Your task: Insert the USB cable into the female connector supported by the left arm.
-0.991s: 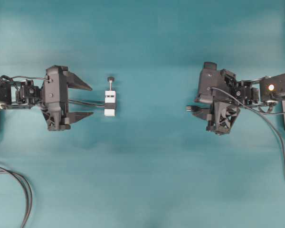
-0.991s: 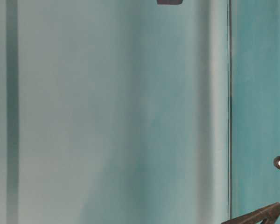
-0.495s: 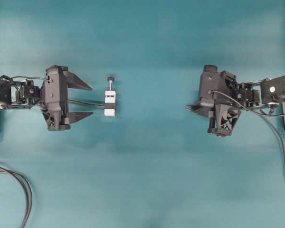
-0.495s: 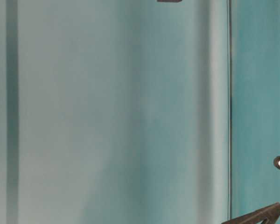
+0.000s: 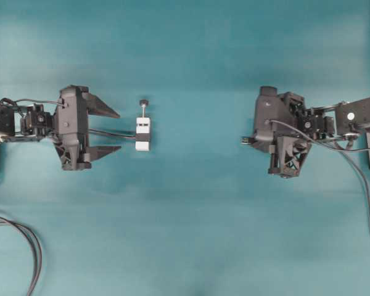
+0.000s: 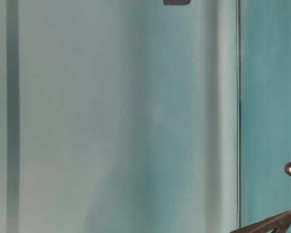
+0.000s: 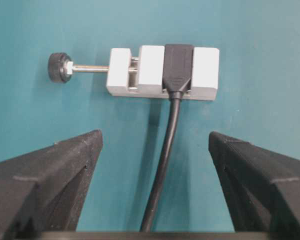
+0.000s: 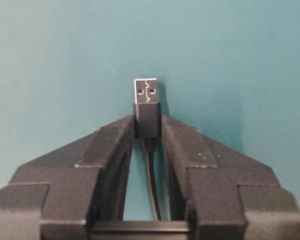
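While the right end effector [image 8: 148, 127] pinches the dark body of the USB cable [image 8: 147, 112] just behind its metal tip, the plug points out past the fingertips toward 12 o'clock in the right wrist view, and the thin cord trails back between the fingers. From overhead, this end effector [image 5: 251, 140] sits at the 3 o'clock side of the teal surface [image 5: 191, 234], with the plug tip aimed toward 9 o'clock.

Well apart from it, at the 9 o'clock side, the left end effector [image 5: 114, 131] stands spread wide, holding nothing. The female connector [image 5: 142, 134] lies on the surface just beyond its fingertips, a white block with a pin and black knob [image 5: 144, 103] sticking out toward 12 o'clock overhead. In the left wrist view the block [image 7: 162, 72] sits at 12 o'clock, and its dark cord [image 7: 165, 150] runs back down between the open fingers [image 7: 50, 175]. The table-level view shows only the knob and one fingertip at its right edge.

Several things could go wrong, in my judgement. The connector is not yet supported, so a push from the plug would simply slide the block across the surface. A grip that closes on the cord rather than the block would leave it free to twist. The plug is held by a short stretch of its body, so it may pivot or slip back under insertion force. A flipped or slightly tilted plug would jam at the socket mouth.
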`<state>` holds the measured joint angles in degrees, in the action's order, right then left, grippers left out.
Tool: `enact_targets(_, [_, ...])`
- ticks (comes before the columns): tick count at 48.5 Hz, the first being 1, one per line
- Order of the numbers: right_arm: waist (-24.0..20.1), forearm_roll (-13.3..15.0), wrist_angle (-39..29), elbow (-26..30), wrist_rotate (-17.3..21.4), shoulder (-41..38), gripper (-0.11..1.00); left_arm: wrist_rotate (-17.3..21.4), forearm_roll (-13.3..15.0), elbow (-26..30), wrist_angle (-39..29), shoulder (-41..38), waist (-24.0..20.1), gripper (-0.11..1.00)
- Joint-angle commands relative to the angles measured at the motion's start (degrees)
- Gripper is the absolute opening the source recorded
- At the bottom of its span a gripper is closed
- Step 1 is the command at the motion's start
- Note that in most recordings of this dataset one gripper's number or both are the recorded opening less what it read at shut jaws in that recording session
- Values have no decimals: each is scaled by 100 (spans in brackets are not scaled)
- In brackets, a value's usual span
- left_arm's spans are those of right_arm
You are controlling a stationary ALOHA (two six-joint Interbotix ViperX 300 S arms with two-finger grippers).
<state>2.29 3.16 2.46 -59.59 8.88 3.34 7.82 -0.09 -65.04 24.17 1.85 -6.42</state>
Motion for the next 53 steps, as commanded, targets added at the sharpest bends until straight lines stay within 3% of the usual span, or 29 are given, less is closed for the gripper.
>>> enact_targets(1, [-158, 88, 18, 202, -35, 88, 22, -9, 0, 26, 9, 0, 26, 93])
enact_targets(20, [-149, 220, -255, 747, -79, 237, 22, -9, 0, 343, -756, -281, 35, 93])
enact_targets(53, [-132, 229, -316, 1345, -79, -141, 22, 44, 0, 949, -668, -721, -229, 93])
